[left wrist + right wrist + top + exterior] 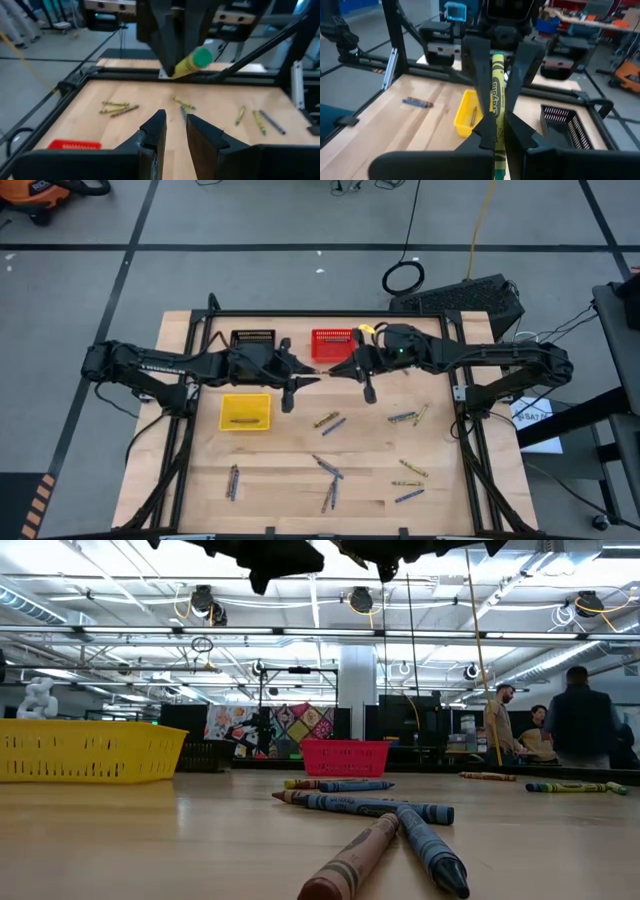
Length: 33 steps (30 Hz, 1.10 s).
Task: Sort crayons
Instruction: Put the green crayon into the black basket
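My right gripper is shut on a yellow-green crayon high above the middle of the table. The crayon sticks out forward toward my left gripper, which faces it open. The left fingers are not yet around the crayon's far end, and I see no touch. From above, the two grippers meet tip to tip in front of the red basket. Loose crayons lie flat on the wood. My right gripper pinches the crayon's shaft between its two fingers. The fingers come level from the table's right and lie along the crayon. Part of the crayon's length juts out past the fingertips. It is lifted clear of the table, roughly level.
A black basket stands at the far side left of the red one, and a yellow basket nearer on the left. Crayons are scattered at the right, the near middle and the near left. People stand beyond the table.
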### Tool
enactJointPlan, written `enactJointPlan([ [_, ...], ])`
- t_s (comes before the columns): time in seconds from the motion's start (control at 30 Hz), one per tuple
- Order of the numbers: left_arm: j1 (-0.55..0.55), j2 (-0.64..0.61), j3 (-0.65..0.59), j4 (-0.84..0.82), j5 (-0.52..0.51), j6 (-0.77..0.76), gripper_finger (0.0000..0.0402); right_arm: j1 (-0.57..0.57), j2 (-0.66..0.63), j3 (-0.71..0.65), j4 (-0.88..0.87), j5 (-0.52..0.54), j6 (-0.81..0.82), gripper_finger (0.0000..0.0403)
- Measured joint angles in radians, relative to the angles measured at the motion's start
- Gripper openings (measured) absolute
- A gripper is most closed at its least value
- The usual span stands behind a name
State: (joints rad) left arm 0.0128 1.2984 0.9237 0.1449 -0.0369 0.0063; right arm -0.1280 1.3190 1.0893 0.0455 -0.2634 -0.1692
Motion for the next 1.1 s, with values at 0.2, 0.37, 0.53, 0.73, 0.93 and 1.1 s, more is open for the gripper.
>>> enactJointPlan([
  [0.2,0.0,0.0,0.0,0.066,0.01,-0.001,0.0082,0.0,0.0,0.0,0.018,0.0,0.0,0.0],
  [0.37,0.0,0.0,0.0,0.122,0.01,-0.001,0.0082,0.0,0.0,0.0,0.018,0.0,0.008,0.0],
  [0.53,0.0,0.0,0.0,0.14,0.009,-0.001,0.0082,0.0,0.0,0.0,0.018,0.0,0.008,0.0],
  [0.73,0.0,0.0,0.0,0.168,0.009,-0.001,0.0082,0.0,0.0,0.0,0.019,0.0,0.006,0.0],
  [0.93,0.0,0.0,0.0,0.185,0.009,0.0,0.0082,0.0,0.0,0.0,0.044,0.0,0.006,0.0],
  [1.1,0.002,0.0,0.0,0.186,0.009,0.003,0.0068,0.0,0.001,0.0,0.049,0.0,0.005,0.0],
])
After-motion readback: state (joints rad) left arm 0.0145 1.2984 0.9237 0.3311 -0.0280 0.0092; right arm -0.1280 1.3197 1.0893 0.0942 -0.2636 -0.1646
